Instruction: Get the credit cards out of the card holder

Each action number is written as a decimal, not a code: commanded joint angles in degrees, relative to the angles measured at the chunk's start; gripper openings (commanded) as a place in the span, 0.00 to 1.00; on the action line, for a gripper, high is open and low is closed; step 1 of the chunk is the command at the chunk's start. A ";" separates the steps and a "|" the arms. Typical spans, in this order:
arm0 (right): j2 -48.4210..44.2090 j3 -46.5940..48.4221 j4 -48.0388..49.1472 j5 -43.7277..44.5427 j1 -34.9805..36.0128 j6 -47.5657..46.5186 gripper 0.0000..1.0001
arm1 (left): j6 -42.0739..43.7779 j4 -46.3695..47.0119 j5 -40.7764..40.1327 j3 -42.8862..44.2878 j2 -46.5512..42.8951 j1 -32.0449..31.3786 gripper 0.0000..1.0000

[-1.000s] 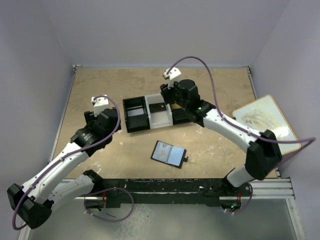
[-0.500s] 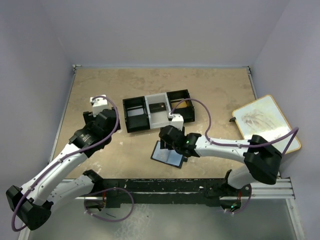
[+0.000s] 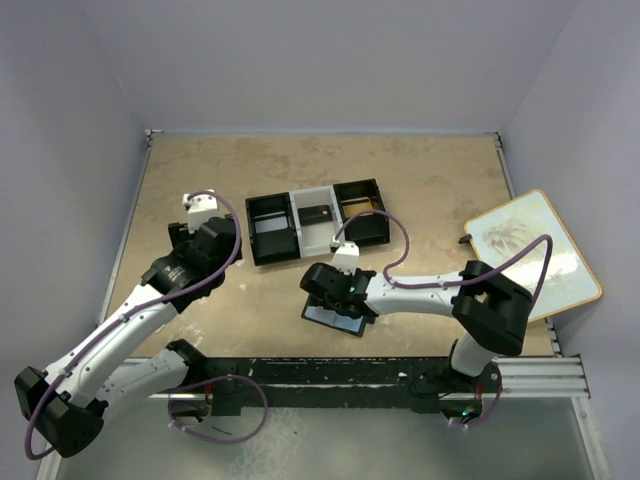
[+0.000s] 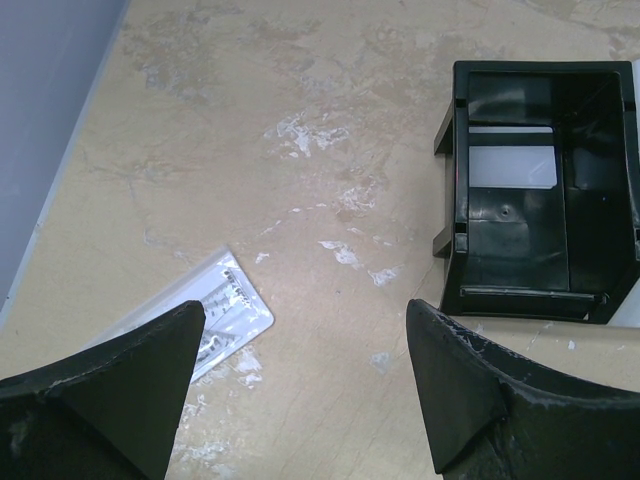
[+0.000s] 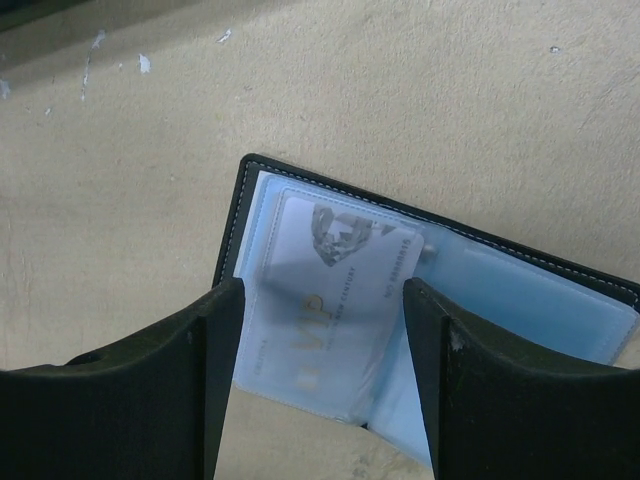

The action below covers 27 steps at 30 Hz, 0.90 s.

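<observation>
The card holder (image 3: pixel 343 320) lies open on the table near the front edge, its pale-blue sleeves up. In the right wrist view it (image 5: pixel 560 290) holds a pale credit card (image 5: pixel 335 300) printed "VIP" in its left sleeve. My right gripper (image 3: pixel 328 287) is open and low over that left half, and in its own view the gripper (image 5: pixel 320 320) has one finger on each side of the card. A dark card (image 3: pixel 319 213) lies in the tray's white middle compartment. My left gripper (image 3: pixel 203 232) is open and empty (image 4: pixel 305 330) above bare table left of the tray.
The black-and-white three-compartment tray (image 3: pixel 270 255) stands behind the wallet; its left compartment (image 4: pixel 530 300) is close to my left gripper. A white printed packet (image 4: pixel 215 310) lies under my left finger. A tan-rimmed board (image 3: pixel 530 250) overhangs the right table edge.
My right arm swung from over the tray down to the wallet and moved left over its left half. The left arm has barely moved.
</observation>
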 commanded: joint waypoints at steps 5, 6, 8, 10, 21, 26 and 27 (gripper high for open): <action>3.58 5.64 -2.31 0.38 0.05 -2.17 0.68 | 0.55 0.65 -1.00 1.14 0.47 0.26 0.80; 4.61 6.20 -2.73 0.60 0.04 -2.13 0.68 | 0.59 0.65 -0.91 1.23 0.42 0.23 0.80; 6.34 7.07 -4.26 2.07 0.00 -0.78 0.67 | 0.69 0.65 -0.80 1.25 0.35 0.27 0.80; 7.50 6.81 -4.69 1.11 0.00 -0.19 0.67 | 0.63 0.65 -0.80 1.13 0.33 0.26 0.80; 4.44 0.62 4.82 -4.73 -0.21 -2.12 0.66 | 0.62 0.68 -0.54 1.11 0.27 0.26 0.80; 1.94 -3.70 12.06 -8.99 -1.99 -1.97 0.62 | 0.58 0.65 -0.20 1.04 0.53 0.25 0.80; 1.64 -4.41 13.19 -9.68 -2.43 -1.97 0.61 | 0.59 0.65 -0.19 1.15 0.53 0.22 0.80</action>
